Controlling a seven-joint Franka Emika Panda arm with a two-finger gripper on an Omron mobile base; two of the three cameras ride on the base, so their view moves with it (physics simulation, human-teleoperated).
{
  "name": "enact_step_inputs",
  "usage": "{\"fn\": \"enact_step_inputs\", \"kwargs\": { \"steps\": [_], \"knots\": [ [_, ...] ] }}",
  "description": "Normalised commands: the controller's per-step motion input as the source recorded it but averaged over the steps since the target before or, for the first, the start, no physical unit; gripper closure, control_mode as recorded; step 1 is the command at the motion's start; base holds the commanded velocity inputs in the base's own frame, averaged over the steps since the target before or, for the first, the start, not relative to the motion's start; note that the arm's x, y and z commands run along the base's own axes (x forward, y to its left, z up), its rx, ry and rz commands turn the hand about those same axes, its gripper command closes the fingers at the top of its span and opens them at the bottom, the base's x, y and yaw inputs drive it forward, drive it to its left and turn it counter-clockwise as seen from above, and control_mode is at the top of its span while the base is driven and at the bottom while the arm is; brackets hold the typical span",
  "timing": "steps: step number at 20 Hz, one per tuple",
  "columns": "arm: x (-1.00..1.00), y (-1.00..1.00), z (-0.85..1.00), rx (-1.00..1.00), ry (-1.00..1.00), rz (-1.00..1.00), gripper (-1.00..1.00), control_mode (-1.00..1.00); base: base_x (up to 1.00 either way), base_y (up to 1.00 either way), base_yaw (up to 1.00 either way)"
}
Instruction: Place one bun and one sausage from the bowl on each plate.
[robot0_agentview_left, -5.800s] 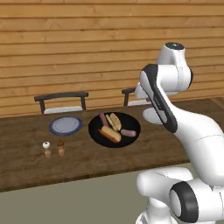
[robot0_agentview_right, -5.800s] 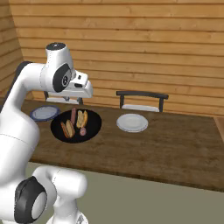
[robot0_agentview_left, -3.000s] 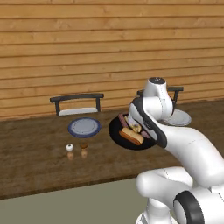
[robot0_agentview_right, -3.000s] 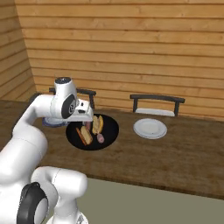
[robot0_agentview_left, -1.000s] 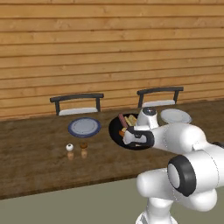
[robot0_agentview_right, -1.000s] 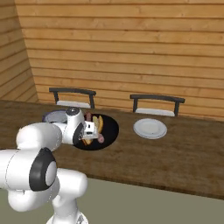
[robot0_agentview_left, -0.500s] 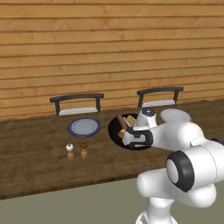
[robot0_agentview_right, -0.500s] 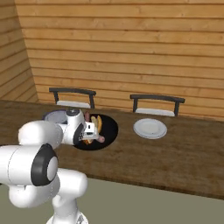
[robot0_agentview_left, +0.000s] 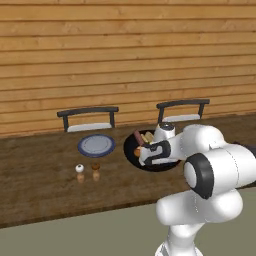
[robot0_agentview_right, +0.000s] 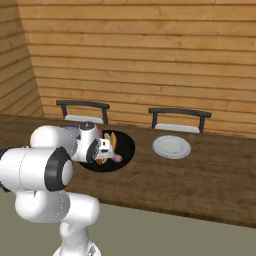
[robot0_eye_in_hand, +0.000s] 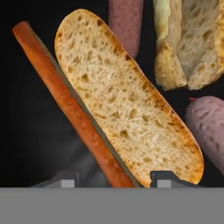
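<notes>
The gripper (robot0_eye_in_hand: 111, 178) hangs low over the bowl (robot0_agentview_left: 131, 150), its 2 fingertips (robot0_eye_in_hand: 64, 179) spread apart on either side of the near end of a sliced bun (robot0_eye_in_hand: 127, 100). The jaws are parted and nothing is pinched between them yet.

Inside the bowl, this bun lies cut face up, with an orange-red sausage (robot0_eye_in_hand: 70, 109) touching its long edge. Past the bun lies a second bun (robot0_eye_in_hand: 188, 41), and 2 pinkish sausages sit close by: 1 (robot0_eye_in_hand: 126, 22) beyond the sliced bun's far end, 1 (robot0_eye_in_hand: 208, 124) just beside its other edge.

To the left of the bowl rests 1 plate (robot0_agentview_left: 96, 145), with 2 small shakers (robot0_agentview_left: 80, 171) in front of it. To the right of the bowl sits the other plate (robot0_agentview_right: 171, 146). Both plates are bare.
</notes>
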Motion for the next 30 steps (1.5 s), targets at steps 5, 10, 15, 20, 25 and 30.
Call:
{"fn": "enact_step_inputs", "kwargs": {
  "steps": [5,10,15,20,25,30],
  "knots": [
    [0.01,0.04,0.00,0.00,0.01,0.03,1.00,-1.00,0.00,0.00,0.00],
    [-0.25,0.00,0.40,-0.01,-0.05,0.00,1.00,-1.00,0.00,0.00,0.00],
    [-0.18,0.25,0.96,0.00,-0.16,0.00,1.00,-1.00,0.00,0.00,0.00],
    [0.45,0.61,0.59,0.00,-0.03,0.00,1.00,-1.00,0.00,0.00,0.00],
    [0.94,0.65,0.08,0.00,0.13,0.02,1.00,-1.00,0.00,0.00,0.00],
    [0.69,0.61,0.01,-0.05,0.20,0.02,1.00,-1.00,0.00,0.00,0.00]
  ]
}}
